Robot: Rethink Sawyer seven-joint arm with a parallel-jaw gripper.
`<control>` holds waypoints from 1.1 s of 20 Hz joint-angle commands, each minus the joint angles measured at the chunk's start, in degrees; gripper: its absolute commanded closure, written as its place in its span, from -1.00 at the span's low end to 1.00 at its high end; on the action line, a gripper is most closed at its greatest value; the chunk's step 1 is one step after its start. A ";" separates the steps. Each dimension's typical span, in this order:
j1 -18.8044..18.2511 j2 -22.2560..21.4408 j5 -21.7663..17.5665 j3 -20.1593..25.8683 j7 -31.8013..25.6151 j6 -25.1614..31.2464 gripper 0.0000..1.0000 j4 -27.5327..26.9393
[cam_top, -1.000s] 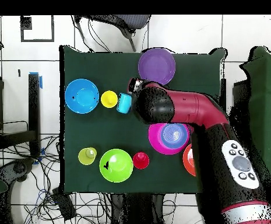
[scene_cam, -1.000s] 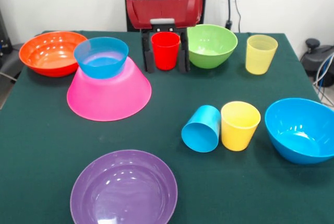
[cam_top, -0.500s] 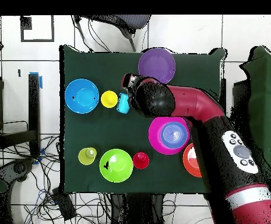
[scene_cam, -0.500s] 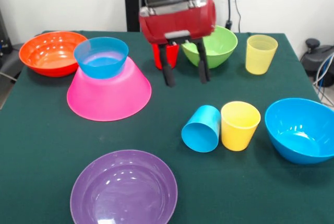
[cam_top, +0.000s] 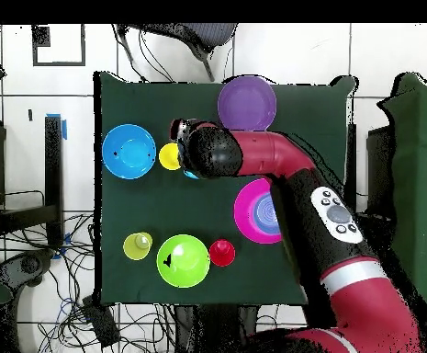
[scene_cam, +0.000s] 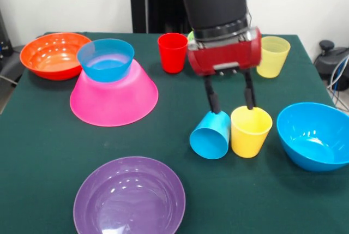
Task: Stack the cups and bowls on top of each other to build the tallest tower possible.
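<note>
Above the two cups at the table's centre-right, our gripper (scene_cam: 230,102) hangs spread and empty.
At its 6 o'clock the blue cup (scene_cam: 210,134) lies tipped beside the upright yellow cup (scene_cam: 250,131); we judge both light, stiff, slick plastic, best pinched across the rim wall.

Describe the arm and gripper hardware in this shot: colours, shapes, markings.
Single arm with glossy red, rounded shells and black joints. A light grey oval panel with dark round buttons sits on one link, and a pale grey band circles the link nearer the base. The wrist is a black cylinder ending in a boxy red housing with a silver trim strip. The gripper has two thin, straight black fingers. No loose cables visible on the arm.
</note>
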 commanded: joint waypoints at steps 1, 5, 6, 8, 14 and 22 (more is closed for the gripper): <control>1.71 4.86 -4.56 -3.45 -4.53 6.25 -1.00 -5.54; 3.24 6.08 -5.15 -4.78 -3.45 6.84 -1.00 -8.04; 3.44 6.23 -5.16 -4.97 -3.28 6.96 -1.00 -8.33; 3.72 6.35 -5.22 -5.31 -3.04 7.09 -1.00 -8.72; 6.23 7.86 -4.24 -7.76 -2.78 14.52 -1.00 -13.43; 4.98 13.75 -2.87 -3.48 -11.38 26.88 -1.00 -17.16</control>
